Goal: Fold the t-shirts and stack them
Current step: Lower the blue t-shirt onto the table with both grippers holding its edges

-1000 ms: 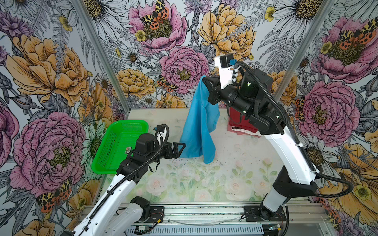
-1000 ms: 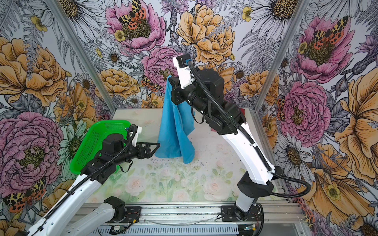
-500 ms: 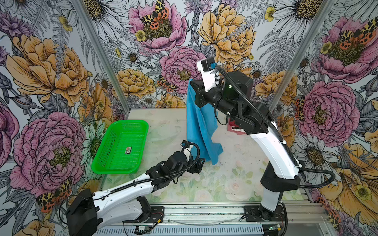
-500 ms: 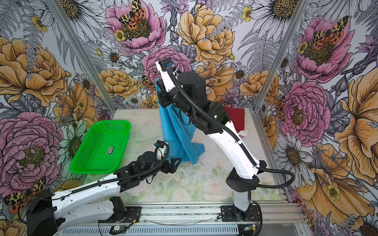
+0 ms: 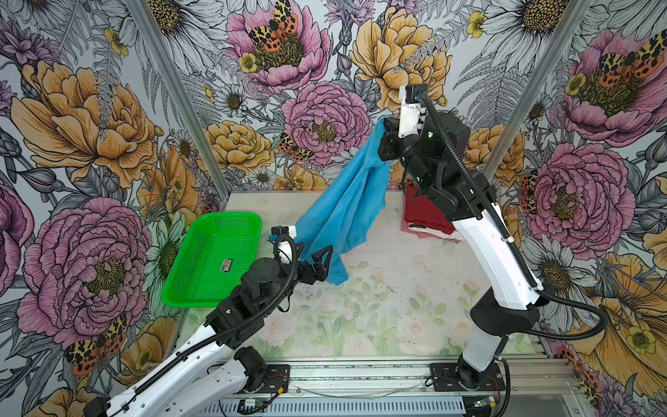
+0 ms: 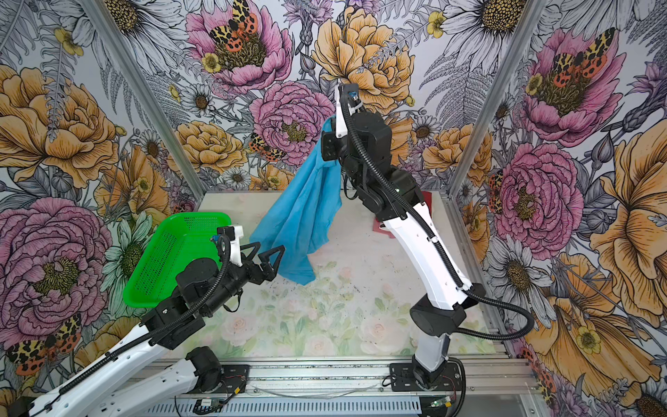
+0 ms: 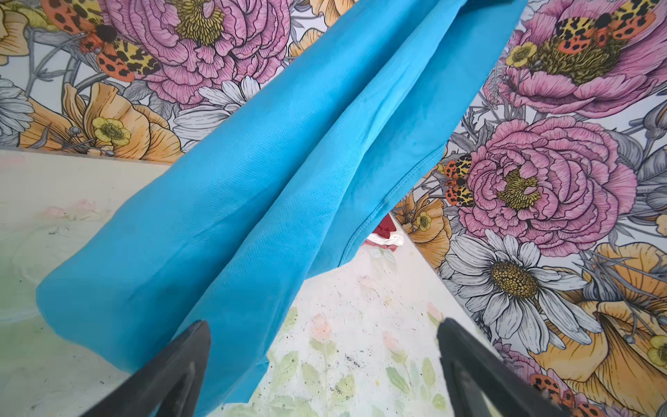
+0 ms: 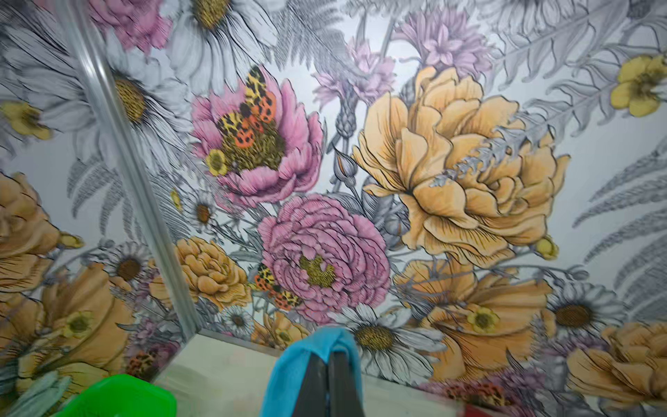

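Note:
A sky-blue t-shirt [image 5: 343, 209] [image 6: 303, 216] hangs bunched from my right gripper [image 5: 388, 124] [image 6: 328, 133], which is raised near the back wall. In the right wrist view that gripper [image 8: 330, 355] is shut on a fold of the blue cloth [image 8: 288, 372]. My left gripper [image 5: 315, 249] [image 6: 270, 246] stands open beside the shirt's lower end. In the left wrist view its jaws [image 7: 323, 323] hold nothing, and the blue shirt [image 7: 288, 162] hangs just ahead. A dark red folded t-shirt [image 5: 422, 214] [image 7: 384, 227] tops a pinkish and white pile [image 5: 429, 233] at the back right, partly hidden by the right arm.
A bright green mesh basket [image 5: 213, 260] [image 6: 173, 260] [image 8: 119, 397] sits at the table's left edge, just behind the left arm. Flowered walls close in the table on three sides. A metal rail [image 5: 361, 375] runs along the front.
The right gripper swung left with the blue shirt, then came back right. The left arm dipped low toward the front and has risen again beside the shirt's lower end.

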